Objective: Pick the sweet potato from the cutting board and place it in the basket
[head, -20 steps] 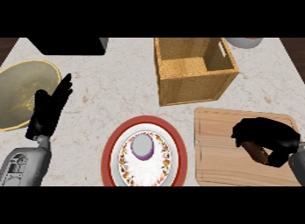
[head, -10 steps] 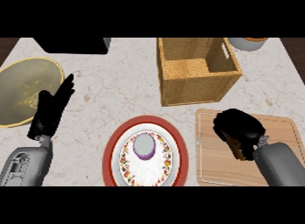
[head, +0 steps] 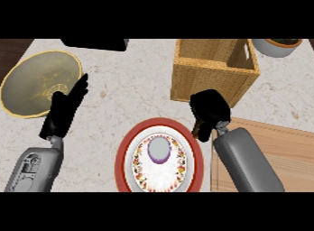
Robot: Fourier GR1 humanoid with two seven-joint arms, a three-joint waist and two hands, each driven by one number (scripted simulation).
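Observation:
My right hand point(head: 210, 110) is curled round the sweet potato point(head: 200, 129); only its brown lower end shows below the fingers. The hand hangs just in front of the wicker basket point(head: 213, 67), at its near wall, above the counter between the plate and the wooden cutting board point(head: 286, 153). The board lies at the lower right, partly hidden by my right forearm. My left hand point(head: 65, 110) rests open at the left, fingers straight and pointing up.
A red-rimmed plate point(head: 161, 155) with a flowered inner dish sits at the bottom centre. A yellow bowl point(head: 36, 81) lies at the left. A grey pot point(head: 276, 45) stands at the top right, a black object point(head: 96, 43) at the top.
My right hand has carried the sweet potato up and to the left, off the cutting board to the basket's near wall. The left hand has stayed still.

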